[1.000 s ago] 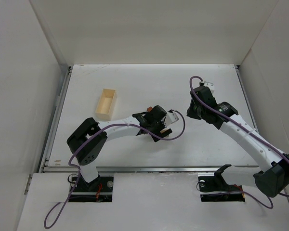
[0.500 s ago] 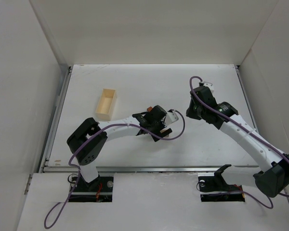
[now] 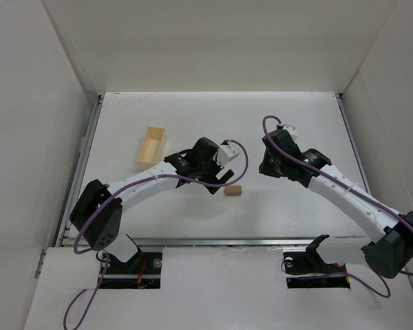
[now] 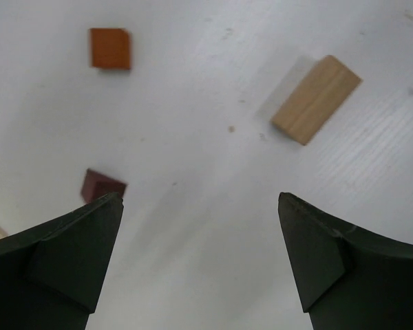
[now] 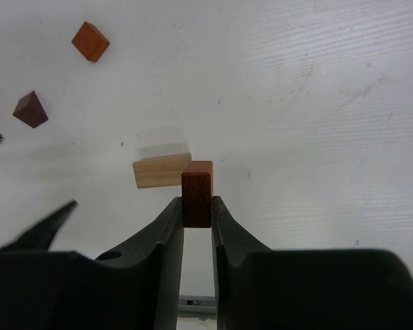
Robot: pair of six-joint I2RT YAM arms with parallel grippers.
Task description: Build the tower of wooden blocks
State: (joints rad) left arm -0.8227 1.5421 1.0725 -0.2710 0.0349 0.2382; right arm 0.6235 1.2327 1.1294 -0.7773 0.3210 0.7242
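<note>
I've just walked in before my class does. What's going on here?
Two robot arms are building a small block tower. The right claw is shut on a red-brown block, close to the tan block, which lies flat with nothing on it. The left claw hangs open and empty. An orange cube and a dark cube lie loose. Nothing is stacked yet.

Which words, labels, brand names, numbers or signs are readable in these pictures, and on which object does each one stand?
None: no text can be read in any view.
The tan block, orange cube, dark cube and the reddish block in the right gripper show plain wood.
The tray is unmarked.
The left arm and right arm show no legible marking; anything there is too small to tell.
</note>
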